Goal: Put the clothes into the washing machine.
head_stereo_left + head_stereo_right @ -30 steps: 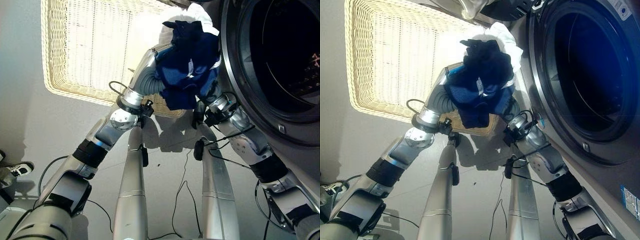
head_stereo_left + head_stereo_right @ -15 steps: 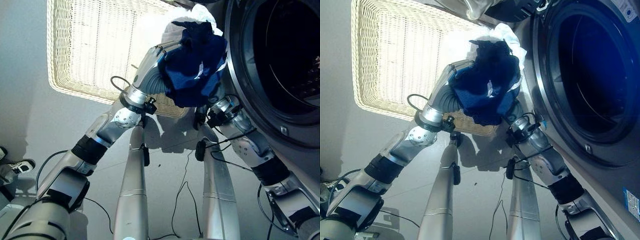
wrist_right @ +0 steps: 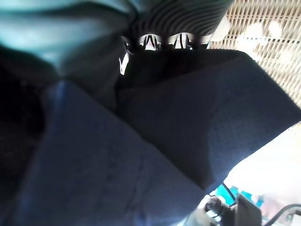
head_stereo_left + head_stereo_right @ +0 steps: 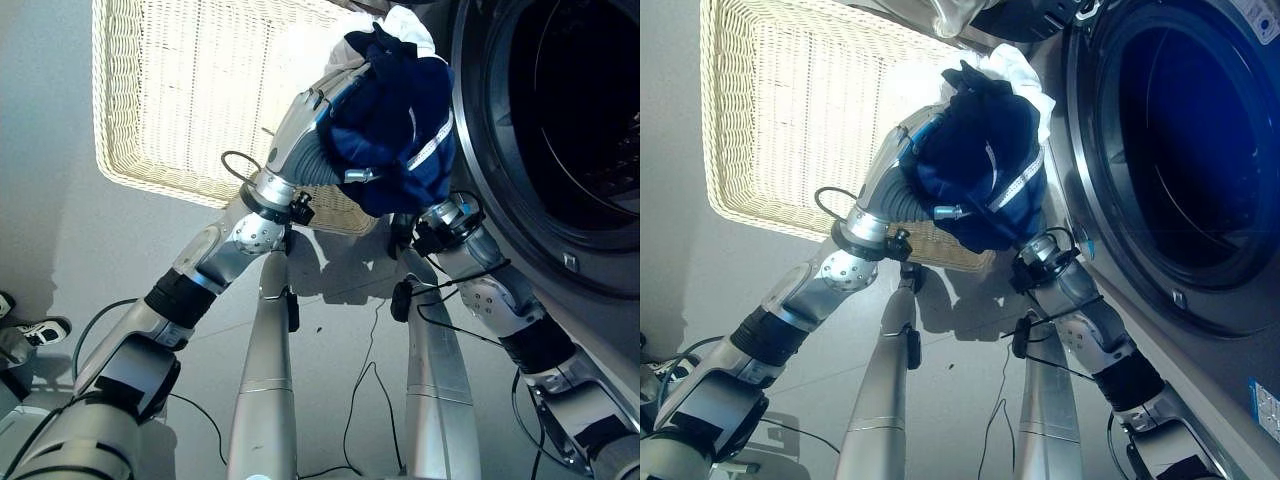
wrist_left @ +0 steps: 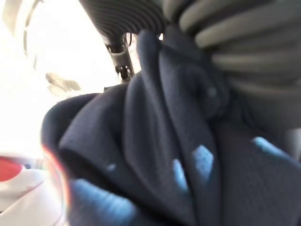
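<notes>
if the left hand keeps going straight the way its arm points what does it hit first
Probably the white cloth just past the navy bundle that covers both hands. Beyond that comes the washer's door rim. The drum opening lies further to the right, so that line looks off target; depth is unclear.

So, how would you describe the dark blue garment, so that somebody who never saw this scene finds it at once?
Start from the washing machine with its big round open door on the right. Just left of the door rim, a bundle of clothes is held up between the two silver arms, in front of the wicker basket. The garment is the dark blue one with a light stripe; the white cloth peeks out above it.
</notes>
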Robot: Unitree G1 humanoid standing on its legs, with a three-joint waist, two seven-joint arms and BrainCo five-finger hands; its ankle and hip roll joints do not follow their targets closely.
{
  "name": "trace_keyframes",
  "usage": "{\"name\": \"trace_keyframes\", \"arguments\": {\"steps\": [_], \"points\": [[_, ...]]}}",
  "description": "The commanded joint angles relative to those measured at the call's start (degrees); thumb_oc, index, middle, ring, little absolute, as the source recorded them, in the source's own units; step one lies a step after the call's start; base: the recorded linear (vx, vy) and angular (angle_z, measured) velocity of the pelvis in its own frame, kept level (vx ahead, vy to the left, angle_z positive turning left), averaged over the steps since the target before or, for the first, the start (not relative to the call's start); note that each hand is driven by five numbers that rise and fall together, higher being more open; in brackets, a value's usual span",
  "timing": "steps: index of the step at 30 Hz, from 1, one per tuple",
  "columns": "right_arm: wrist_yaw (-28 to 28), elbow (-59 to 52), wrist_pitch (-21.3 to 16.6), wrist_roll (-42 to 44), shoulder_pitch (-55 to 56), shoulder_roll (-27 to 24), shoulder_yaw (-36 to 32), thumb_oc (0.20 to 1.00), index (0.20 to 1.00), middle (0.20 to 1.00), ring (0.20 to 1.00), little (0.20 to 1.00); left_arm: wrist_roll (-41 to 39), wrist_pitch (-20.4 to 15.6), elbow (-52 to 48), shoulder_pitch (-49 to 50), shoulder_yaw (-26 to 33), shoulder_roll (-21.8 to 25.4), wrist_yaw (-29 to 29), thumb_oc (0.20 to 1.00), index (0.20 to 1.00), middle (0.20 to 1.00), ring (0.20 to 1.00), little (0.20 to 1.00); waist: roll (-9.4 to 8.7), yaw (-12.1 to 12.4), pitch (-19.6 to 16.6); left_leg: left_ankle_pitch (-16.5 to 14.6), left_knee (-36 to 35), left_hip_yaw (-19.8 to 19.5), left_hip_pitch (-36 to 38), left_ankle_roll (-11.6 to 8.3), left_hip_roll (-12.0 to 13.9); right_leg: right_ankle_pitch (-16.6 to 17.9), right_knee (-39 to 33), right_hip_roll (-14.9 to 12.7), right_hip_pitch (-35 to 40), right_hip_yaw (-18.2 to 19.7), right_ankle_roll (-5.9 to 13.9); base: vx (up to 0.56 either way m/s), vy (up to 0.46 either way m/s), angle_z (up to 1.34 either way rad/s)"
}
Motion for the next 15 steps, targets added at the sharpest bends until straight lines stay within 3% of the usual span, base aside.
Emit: {"name": "trace_keyframes", "arguments": {"steps": [1,13,15], "points": [[2.42,-9.18,-5.85,2.69,-0.77,1.97,-1.48,0.2,0.2,0.2,0.2,0.2,1.44,0.66,-4.04,0.76,0.22,-0.26,-1.9,1.0,1.0,1.0,1.0,1.0,0.92,-1.36,-0.4,-1.92,4.5,-0.16,-1.24,4.87,-6.13,7.12,-7.01,2.89,3.74,-5.58,4.5,0.0,0.0,0.0],[1.99,-9.45,-10.13,3.57,0.2,1.67,-4.8,0.2,0.2,0.2,0.2,0.2,-1.53,3.81,-4.54,2.06,1.0,1.17,-6.73,1.0,1.0,1.0,1.0,1.0,1.12,-1.4,-0.4,-1.92,4.56,0.02,-1.33,4.86,-5.98,7.48,-7.31,2.67,3.69,-5.56,4.66,0.0,0.0,0.0],[2.51,-9.26,-11.09,4.68,0.51,1.68,-5.64,0.2,0.2,0.2,0.2,0.2,-1.54,5.42,-4.43,2.62,1.6,1.17,-2.99,1.0,1.0,1.0,1.0,1.0,1.14,-1.43,-0.4,-1.88,4.57,0.01,-1.36,4.91,-5.99,7.61,-7.38,2.7,3.69,-5.51,4.65,0.0,0.0,0.0]]}}
